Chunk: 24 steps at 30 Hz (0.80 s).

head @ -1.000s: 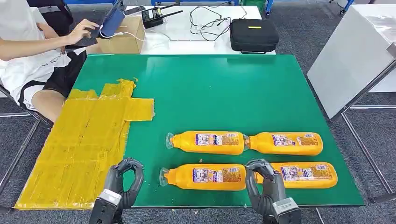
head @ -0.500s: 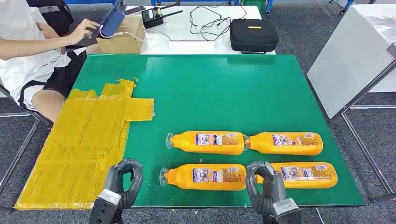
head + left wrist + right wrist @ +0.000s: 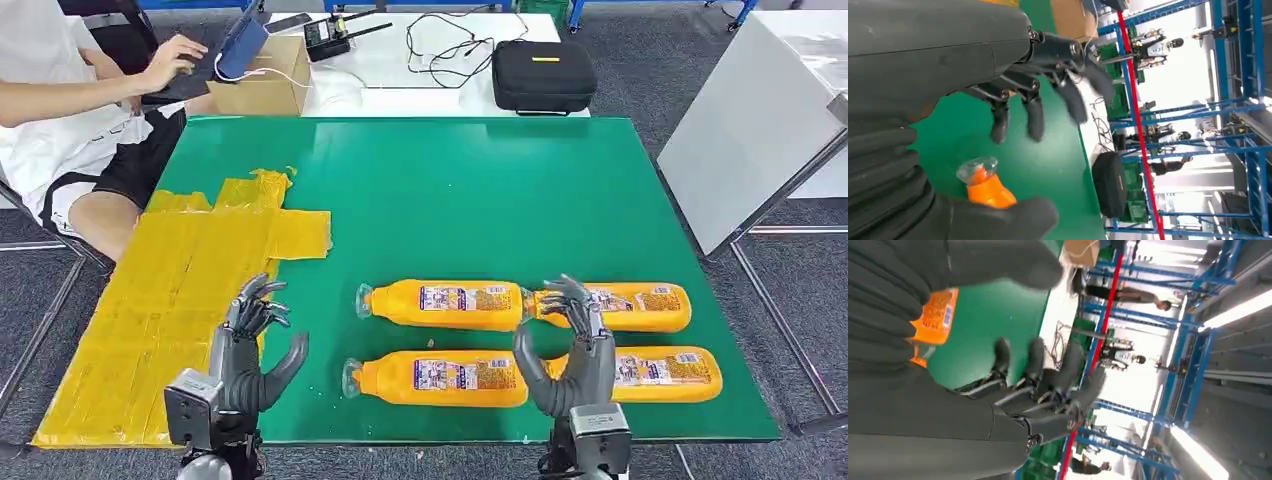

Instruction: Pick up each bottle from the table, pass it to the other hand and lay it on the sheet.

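Left robot hand: I see my left robot hand (image 3: 250,345) raised over the near edge of the green bench (image 3: 450,190), released, fingers (image 3: 1033,117) spread and nothing in it. It hangs at the border where the yellow sheet (image 3: 170,320) meets the green top.
Right robot hand: my right robot hand (image 3: 570,350) is also released, fingers fanned upward and thumb out to the side, holding nothing. In the head view it stands in front of the gap between the two near bottles.
Near-left bottle: the orange bottle (image 3: 440,378) lies on its side on the bench, clear cap pointing toward the sheet, between my two robot hands. My left wrist view catches its capped neck (image 3: 980,180) just beside the thumb.
Near-right bottle: a second orange bottle (image 3: 660,370) lies flat in line with the first, partly hidden behind my right robot hand.
Far bottles: two more, one far-left (image 3: 445,304) and one far-right (image 3: 630,306), lie end to end in a row behind the near pair.
Sheet: yellow, crinkled, spread over the bench's left side with no bottle on it.
Surroundings: a seated person (image 3: 70,110) at the far left corner, a cardboard box (image 3: 262,80) and a black case (image 3: 543,75) on the white table beyond.
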{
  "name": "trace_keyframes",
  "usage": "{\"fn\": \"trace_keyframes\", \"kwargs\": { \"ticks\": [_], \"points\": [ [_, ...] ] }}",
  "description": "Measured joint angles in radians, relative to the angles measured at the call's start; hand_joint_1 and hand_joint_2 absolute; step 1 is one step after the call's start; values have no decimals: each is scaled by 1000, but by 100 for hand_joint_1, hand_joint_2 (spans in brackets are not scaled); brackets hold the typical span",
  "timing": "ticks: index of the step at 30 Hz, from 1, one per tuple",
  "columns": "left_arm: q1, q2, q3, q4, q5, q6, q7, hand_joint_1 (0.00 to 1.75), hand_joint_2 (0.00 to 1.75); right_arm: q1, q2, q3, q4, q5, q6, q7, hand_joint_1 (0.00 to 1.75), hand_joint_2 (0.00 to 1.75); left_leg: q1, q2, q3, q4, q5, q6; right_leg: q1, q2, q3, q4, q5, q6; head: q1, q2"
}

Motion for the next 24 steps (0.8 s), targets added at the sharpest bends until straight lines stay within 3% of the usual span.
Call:
{"fn": "trace_keyframes", "kwargs": {
  "ticks": [11,18,24],
  "points": [
    [0,0,1,0,-6,6,11,0,175,-11,-19,-9,-3,92,-29,41,0,175,0,0,0,0,0,0,0,0,0,0,0,0,0,0],
    [0,0,7,0,-28,-24,22,0,175,-53,-59,-8,9,401,-115,147,0,175,0,0,0,0,0,0,0,0,0,0,1,1,0,0],
    [-4,-4,10,0,-48,-89,38,0,175,-132,-114,16,64,627,-54,276,0,175,0,0,-1,0,1,1,0,0,0,0,1,2,0,0]
  ]
}}
